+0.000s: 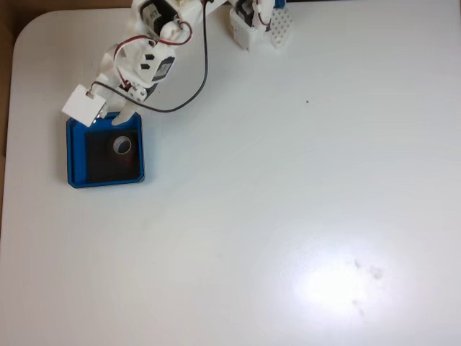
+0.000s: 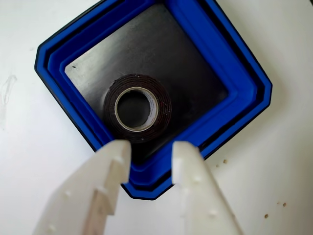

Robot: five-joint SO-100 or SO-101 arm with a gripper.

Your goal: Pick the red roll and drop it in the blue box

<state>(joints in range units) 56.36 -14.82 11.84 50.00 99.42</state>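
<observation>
White fingers of the hand are seen parted, nothing held; red roll lies flat just beyond them inside the blue box, released, on the bench.

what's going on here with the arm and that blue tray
A small white robot arm is working over a white table. The red tape roll lies flat on the black floor of the blue box, against one of the box's sides. In the wrist view the gripper hangs just above the box's near rim with its fingers apart and nothing between them. So the roll is already in the box and the gripper is not holding it.
</observation>
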